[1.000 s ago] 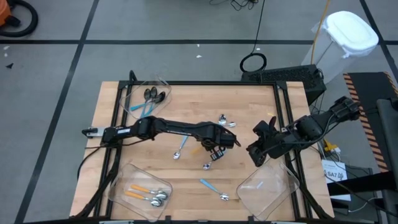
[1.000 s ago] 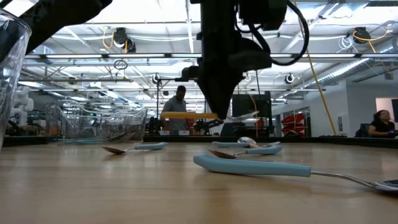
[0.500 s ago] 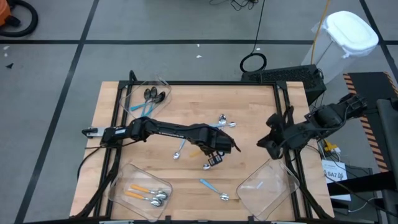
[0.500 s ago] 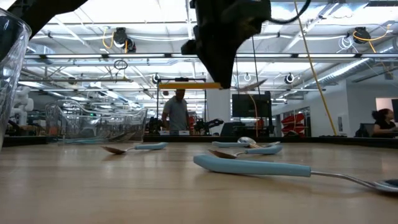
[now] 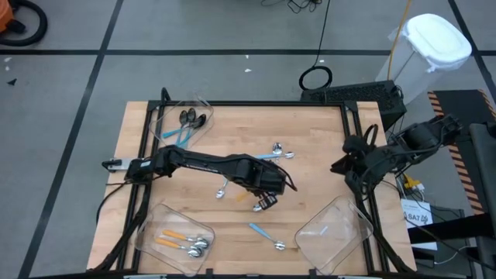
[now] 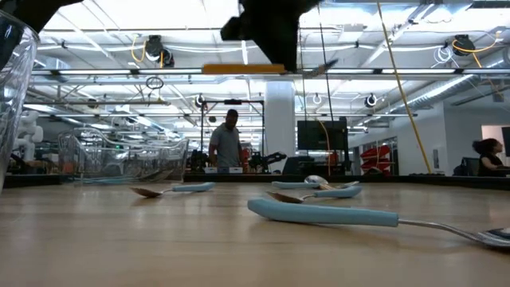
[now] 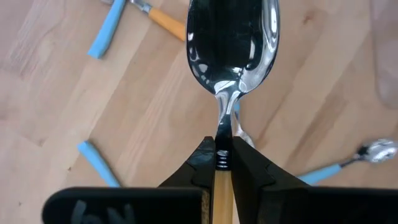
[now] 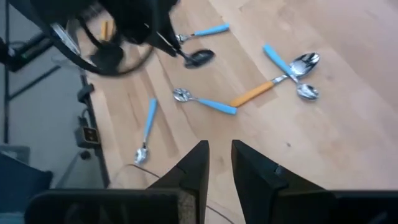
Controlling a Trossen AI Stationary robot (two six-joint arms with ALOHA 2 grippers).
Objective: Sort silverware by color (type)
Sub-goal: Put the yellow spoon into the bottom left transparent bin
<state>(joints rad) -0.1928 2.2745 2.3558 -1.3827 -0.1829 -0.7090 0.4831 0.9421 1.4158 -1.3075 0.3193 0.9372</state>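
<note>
While raised mid-table, left claw (image 7: 222, 163) — pinching orange-handled spoon (image 7: 231, 43)

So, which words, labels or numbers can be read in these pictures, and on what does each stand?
No text reads with certainty.
White label beyond the right edge of the table: printed letters, too small to read.
Pale marks on the dark wrist housing: too blurred to read.

Orange-handled spoon (image 7: 231, 46) — handle runs out of frame below the left gripper (image 7: 222, 163). In the low view, that gripper's upper body is cut off at the top edge.
</note>
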